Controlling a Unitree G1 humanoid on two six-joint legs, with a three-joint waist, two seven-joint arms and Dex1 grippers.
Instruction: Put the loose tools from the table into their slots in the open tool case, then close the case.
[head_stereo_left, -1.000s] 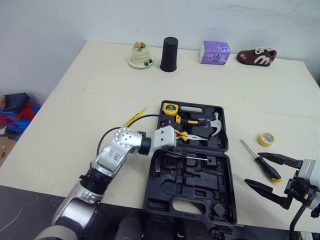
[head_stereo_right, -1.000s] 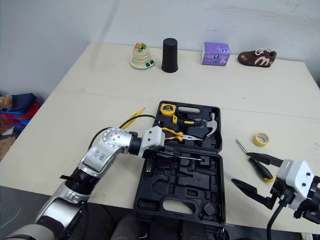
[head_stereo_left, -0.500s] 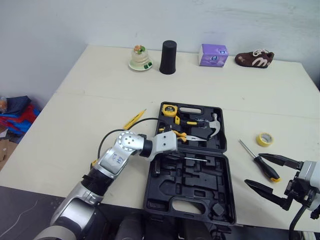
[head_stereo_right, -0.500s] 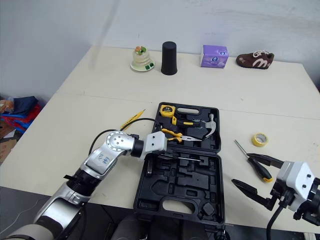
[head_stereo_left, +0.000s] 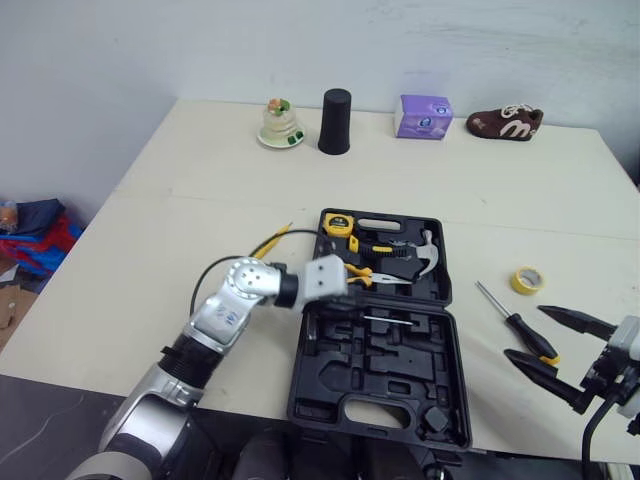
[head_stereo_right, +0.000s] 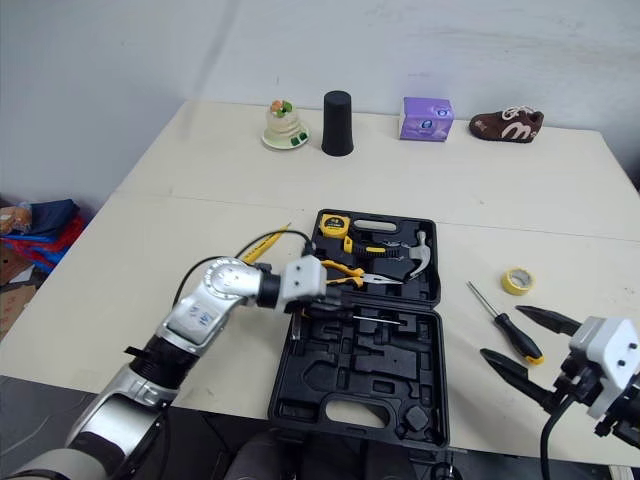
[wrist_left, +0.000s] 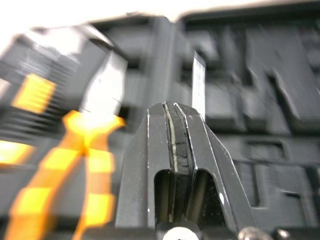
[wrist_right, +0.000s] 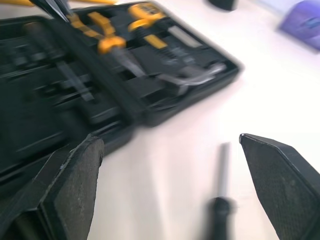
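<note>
Right gripper (wrist_right: 170, 142), wide open, brackets the screwdriver (head_stereo_left: 512, 322) at three o'clock of the case (head_stereo_left: 372, 412); centre over its handle before closing. Left gripper (wrist_left: 172, 106) closed.

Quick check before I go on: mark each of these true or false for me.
1. The case is open. True.
2. The right gripper holds the screwdriver. False: it is open, and the screwdriver lies on the table.
3. The hammer is in the case. True.
4. The tape roll sits in a slot. False: it is on the table, right of the case.
5. The left gripper is shut, over the case. True.
</note>
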